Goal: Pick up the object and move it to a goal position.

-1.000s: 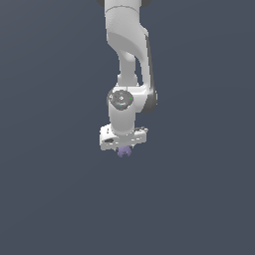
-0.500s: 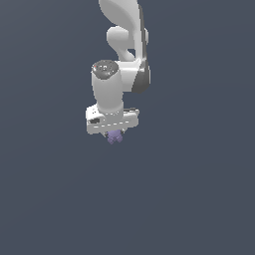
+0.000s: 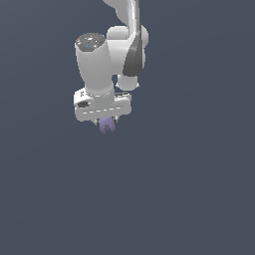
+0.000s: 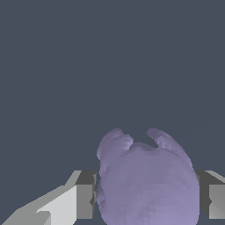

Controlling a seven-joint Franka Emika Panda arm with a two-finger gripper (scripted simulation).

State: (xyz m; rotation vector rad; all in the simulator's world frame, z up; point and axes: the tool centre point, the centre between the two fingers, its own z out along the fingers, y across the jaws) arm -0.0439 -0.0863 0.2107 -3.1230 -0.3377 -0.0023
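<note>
1. Object [image 3: 106, 125]: small pale purple rounded lump with short nubs. It hangs just under the white gripper [image 3: 106, 121] in the exterior view, with plain grey all around it and no contact with any surface. In the wrist view the object [image 4: 147, 182] fills the space between the two fingers [image 4: 85, 195].
2. Gripper: fingers wide apart around the object, one finger pad against each side. The nubs stick out beyond the fingertips.
3. Arm [image 3: 112, 55]: white, comes down from the top of the exterior view, with the hand pointing down.
4. Step in hand: the pick looks done and the carry is under way, judged from the object being held clear of any surface.
5. Goal position: no marker shows in either view, so how far is left cannot be told.
6. Next move calls for: a steady grip while travelling, since the rounded object could slip between flat pads.
</note>
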